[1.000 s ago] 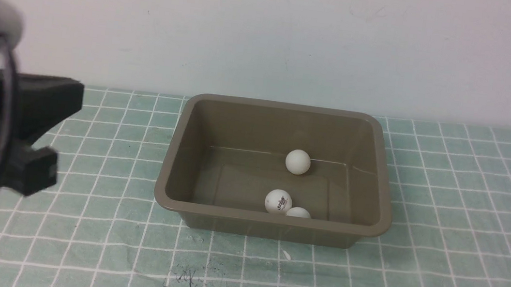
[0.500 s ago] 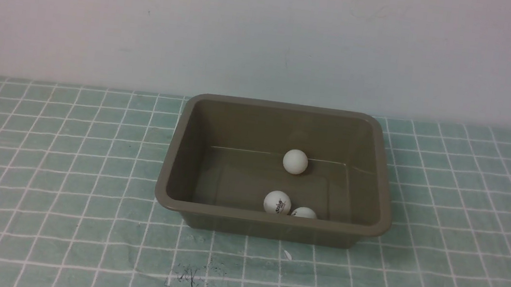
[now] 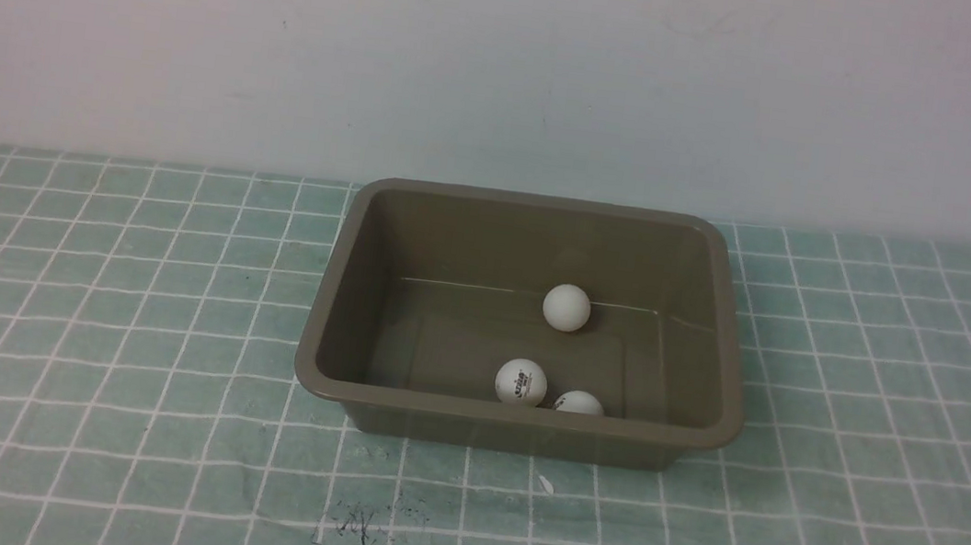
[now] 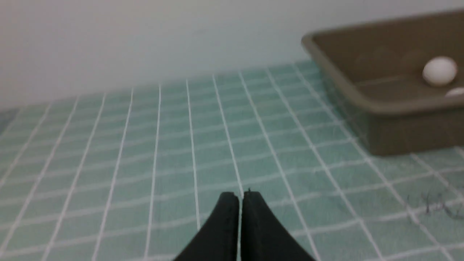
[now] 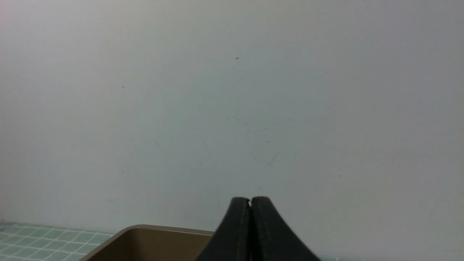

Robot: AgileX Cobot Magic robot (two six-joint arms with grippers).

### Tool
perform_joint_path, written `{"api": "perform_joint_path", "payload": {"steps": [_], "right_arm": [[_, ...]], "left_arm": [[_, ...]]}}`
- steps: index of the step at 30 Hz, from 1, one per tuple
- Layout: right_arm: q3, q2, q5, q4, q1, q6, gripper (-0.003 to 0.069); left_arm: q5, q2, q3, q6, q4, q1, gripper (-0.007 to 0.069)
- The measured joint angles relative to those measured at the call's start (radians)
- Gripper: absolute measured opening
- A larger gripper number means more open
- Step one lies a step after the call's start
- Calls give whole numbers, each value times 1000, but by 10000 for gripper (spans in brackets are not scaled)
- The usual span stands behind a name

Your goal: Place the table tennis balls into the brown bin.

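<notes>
While both grippers hold their fingers together, three balls lie in the brown bin

As the left gripper [image 4: 240, 195] hovers over the green gridded surface [image 3: 117, 329], its two fingers are together, nothing between the tips. Right gripper [image 5: 250, 200] — same state, fingers together, nothing clamped, tips up against a view of the pale wall [image 3: 511, 63].

Brown bin [image 3: 514, 414] stands upright on the gridded surface, ahead of the left gripper and off to its right, well apart from it. From the right gripper the bin is also ahead, not touching; ball positions can't be told from that wrist view.

All three table tennis balls are inside the bin, well apart from both grippers. Farthest ball [image 3: 566, 307] from the tools is toward the bin's far wall. Logo ball [image 3: 521, 382] is on the side nearer the tools, dark print showing. Partly hidden ball [image 3: 579, 402] is just beside it, on its right — lower part cut off by the near rim.

Dark scribbled marks [image 3: 360, 526] are on the surface, right of the left gripper, on the near side of the bin. Small white fleck [image 3: 546, 485] lies near the bin's front, farther right of the left gripper.
</notes>
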Motion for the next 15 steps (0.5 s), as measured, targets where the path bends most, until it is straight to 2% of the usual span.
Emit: {"api": "perform_joint_path", "payload": {"steps": [3, 15], "right_arm": [[0, 0, 0, 0, 0, 0, -11], [0, 0, 0, 0, 0, 0, -11]], "left_arm": [[43, 0, 13, -26, 22, 5, -5], [44, 0, 13, -34, 33, 6, -5]]}}
